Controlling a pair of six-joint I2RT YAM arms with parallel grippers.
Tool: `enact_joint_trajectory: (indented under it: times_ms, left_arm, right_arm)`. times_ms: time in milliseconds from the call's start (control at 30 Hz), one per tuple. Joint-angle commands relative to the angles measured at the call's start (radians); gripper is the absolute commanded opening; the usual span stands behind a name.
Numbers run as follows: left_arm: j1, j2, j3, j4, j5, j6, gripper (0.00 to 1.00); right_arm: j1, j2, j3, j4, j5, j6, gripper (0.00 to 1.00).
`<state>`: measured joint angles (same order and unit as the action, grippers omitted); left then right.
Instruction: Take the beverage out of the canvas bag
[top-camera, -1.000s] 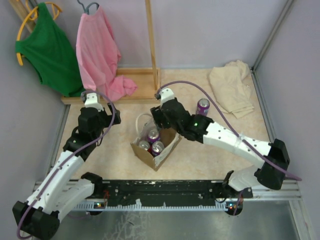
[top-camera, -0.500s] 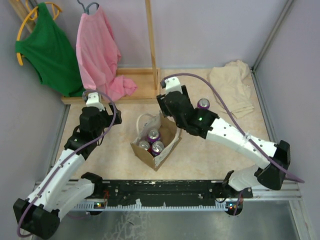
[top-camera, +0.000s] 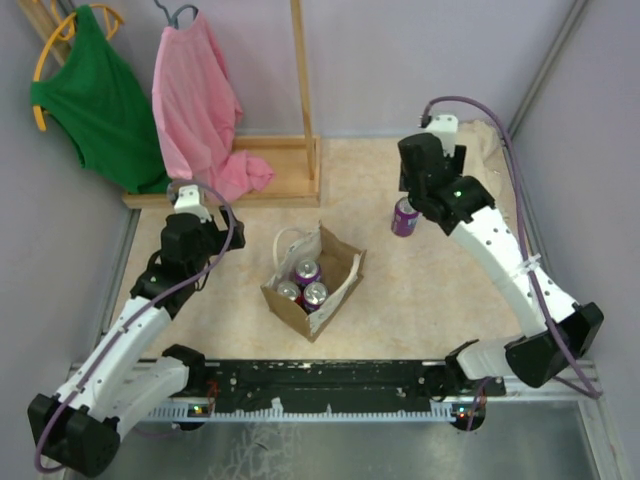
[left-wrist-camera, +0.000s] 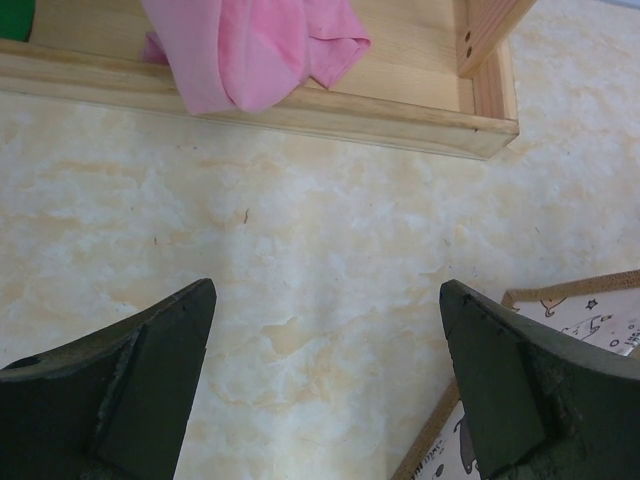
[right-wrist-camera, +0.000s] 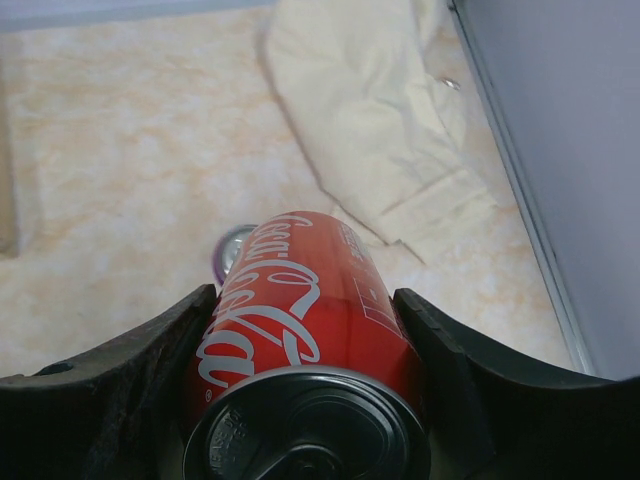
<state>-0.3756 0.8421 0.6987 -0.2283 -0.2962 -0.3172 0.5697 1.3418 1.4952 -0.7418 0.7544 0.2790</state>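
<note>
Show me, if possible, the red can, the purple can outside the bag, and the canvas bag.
red can (right-wrist-camera: 305, 300): right wrist view, its printed side.
purple can (top-camera: 405, 218): top external view, its body.
canvas bag (top-camera: 343, 288): top external view, its side wall.

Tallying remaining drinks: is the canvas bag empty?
No, three cans stand inside the canvas bag.
</note>
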Motion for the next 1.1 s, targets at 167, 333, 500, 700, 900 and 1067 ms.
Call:
enact_joint_trajectory:
  times_ms: [167, 333, 500, 700, 900, 1067]
  left_arm:
    - [-0.002, 0.015, -0.014, 0.024, 0.022, -0.007, 1.00]
    - [-0.003, 0.014, -0.011, 0.011, 0.021, -0.005, 1.00]
    - [-0.003, 0.009, -0.016, 0.007, 0.018, -0.009, 1.00]
    - [-0.003, 0.013, -0.016, 0.005, 0.022, -0.018, 1.00]
    - [-0.003, 0.013, -0.010, 0.001, 0.019, -0.016, 1.00]
    - [-0.002, 0.017, -0.004, -0.009, 0.012, -0.011, 1.00]
  right_arm:
    - [-0.211, -0.114, -0.216, 0.005, -0.123, 0.159, 0.00]
    - [-0.223, -0.125, -0.367, 0.107, -0.149, 0.193, 0.00]
    - [-0.241, -0.107, -0.412, 0.186, -0.161, 0.190, 0.00]
    - [-0.295, -0.020, -0.444, 0.258, -0.258, 0.197, 0.00]
    - [-0.308, 0.084, -0.447, 0.269, -0.279, 0.209, 0.00]
    - [-0.316, 0.129, -0.448, 0.275, -0.316, 0.225, 0.00]
